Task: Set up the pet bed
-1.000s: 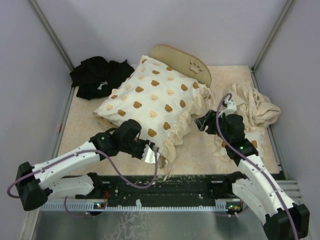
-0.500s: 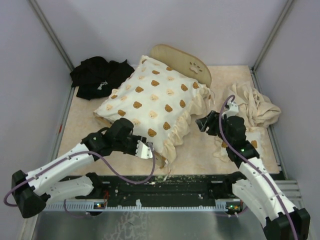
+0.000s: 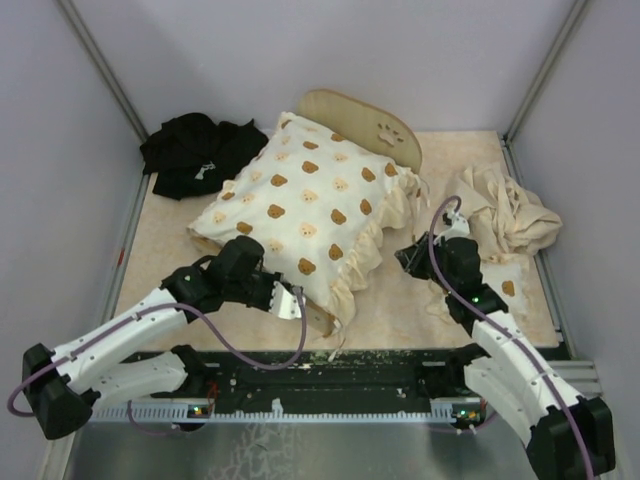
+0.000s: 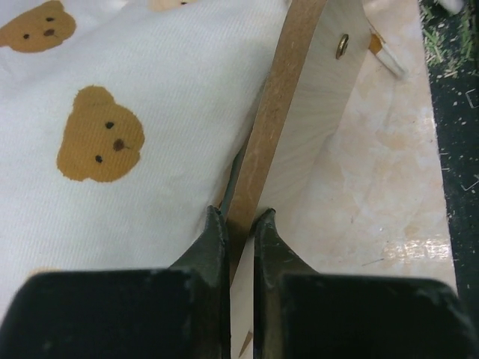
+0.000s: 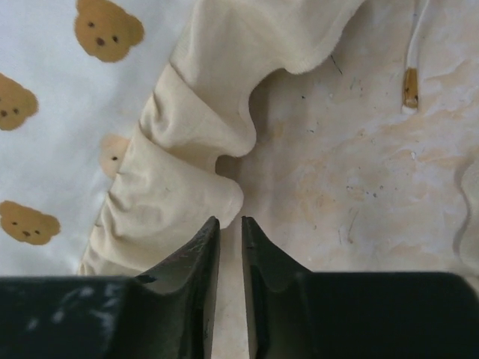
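Left wrist view: the left gripper is clamped on the pet bed at its thin board edge, lower centre. The frame is judged stiff and light, best held at that edge. The right gripper, nearly closed, is seen holding nothing beside the cushion frill.

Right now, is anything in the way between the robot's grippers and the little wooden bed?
For the left gripper, nothing: it is shut on the pet bed's wooden footboard edge. For the right gripper, yes: the teddy-bear cushion lies over the frame, and its cream frill hangs right in front of that gripper.
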Robot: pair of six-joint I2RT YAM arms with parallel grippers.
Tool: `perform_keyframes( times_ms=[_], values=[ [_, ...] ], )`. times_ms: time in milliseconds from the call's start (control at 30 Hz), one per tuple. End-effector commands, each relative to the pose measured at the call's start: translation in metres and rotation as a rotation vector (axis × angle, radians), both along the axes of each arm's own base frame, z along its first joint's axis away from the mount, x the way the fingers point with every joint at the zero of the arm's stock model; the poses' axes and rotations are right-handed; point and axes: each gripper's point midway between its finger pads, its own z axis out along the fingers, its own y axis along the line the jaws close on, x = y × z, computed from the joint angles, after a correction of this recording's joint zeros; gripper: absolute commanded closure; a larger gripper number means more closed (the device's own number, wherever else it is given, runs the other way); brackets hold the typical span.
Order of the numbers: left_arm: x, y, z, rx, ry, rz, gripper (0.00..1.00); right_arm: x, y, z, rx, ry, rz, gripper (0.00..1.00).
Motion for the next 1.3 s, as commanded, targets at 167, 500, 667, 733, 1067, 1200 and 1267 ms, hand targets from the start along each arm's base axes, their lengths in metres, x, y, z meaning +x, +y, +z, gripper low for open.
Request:
perform_keyframes(
  times_ms=[167, 500, 667, 733, 1067, 1200, 1267],
  values=[
    [-0.022, -0.013, 0.012, -0.135, 0.232, 0.142, 1.00, 0.044, 0.011, -0.010, -0.043, -0.024, 0.007, 0.99],
    [-0.035, -0.036, 0.027, -0.248, 0.314, 0.127, 1.00, 0.101, 0.065, -0.001, -0.034, -0.063, 0.150, 1.00],
    [-0.024, -0.051, 0.032, -0.266, 0.329, 0.157, 1.00, 0.124, 0.101, -0.005, -0.075, -0.060, 0.226, 1.00],
    [-0.016, -0.061, 0.039, -0.300, 0.329, 0.176, 1.00, 0.139, 0.103, 0.000, -0.095, -0.077, 0.206, 1.00],
    [0.038, -0.107, 0.074, -0.525, 0.257, 0.305, 1.00, 0.169, -0.016, 0.038, -0.342, 0.055, -0.174, 0.72],
    [0.057, -0.129, 0.072, -0.532, 0.291, 0.351, 1.00, 0.137, -0.059, 0.070, -0.337, 0.027, -0.329, 0.60],
    [0.070, -0.141, 0.068, -0.525, 0.304, 0.389, 1.00, 0.118, -0.073, 0.081, -0.316, 0.033, -0.410, 0.58]
  ],
)
